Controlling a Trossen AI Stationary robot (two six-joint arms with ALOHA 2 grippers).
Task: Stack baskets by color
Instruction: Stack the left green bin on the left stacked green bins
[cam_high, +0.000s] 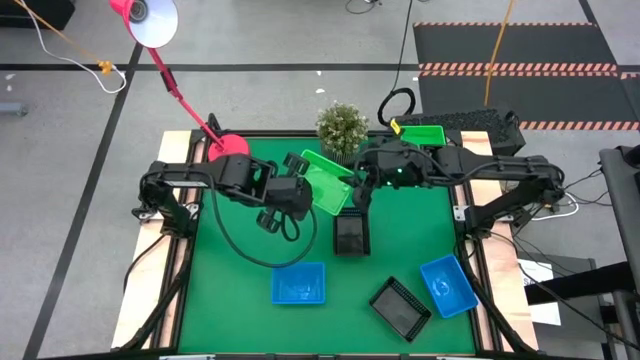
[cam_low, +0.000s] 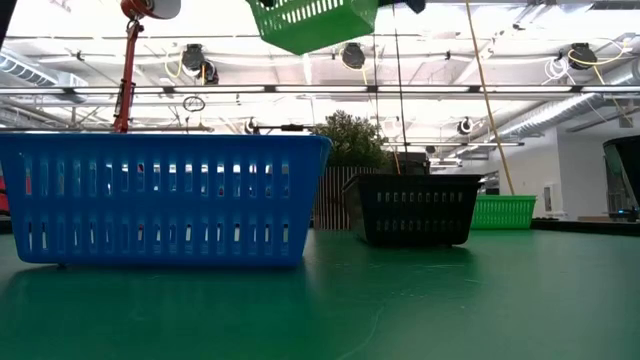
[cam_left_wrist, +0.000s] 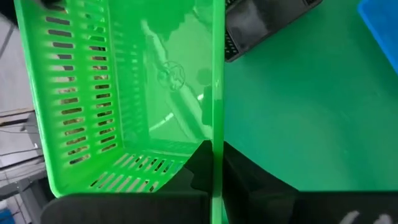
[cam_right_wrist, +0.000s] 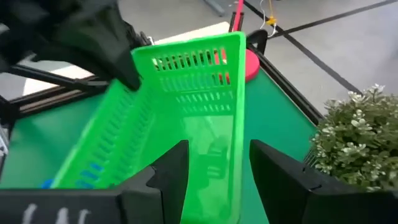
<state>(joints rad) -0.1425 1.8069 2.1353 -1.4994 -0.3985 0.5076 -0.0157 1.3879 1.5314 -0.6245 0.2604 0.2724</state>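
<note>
A bright green basket (cam_high: 325, 180) hangs tilted above the middle of the table, and shows at the top of the low view (cam_low: 315, 22). My left gripper (cam_high: 303, 197) is shut on it. My right gripper (cam_right_wrist: 217, 168) is open at the basket's other side, one finger inside and one outside the wall (cam_right_wrist: 239, 124); whether it touches, I cannot tell. A black basket (cam_high: 350, 235) stands on the mat just below. A second green basket (cam_high: 420, 135) stands at the far right. Two blue baskets (cam_high: 298, 283) (cam_high: 447, 285) and another black one (cam_high: 400, 305) stand near the front edge. My left gripper pinches a long wall of the green basket (cam_left_wrist: 217, 134) near one end, one finger inside the basket and one outside. The fingers come slanting down from the table's left. The basket is lifted clear of the mat and hangs tilted.
A potted plant (cam_high: 342, 125) stands at the far edge just behind the held basket. A red lamp base (cam_high: 228, 148) sits at the far left, its arm reaching out past the table. The green mat (cam_high: 240, 300) lies bare at the near left.
</note>
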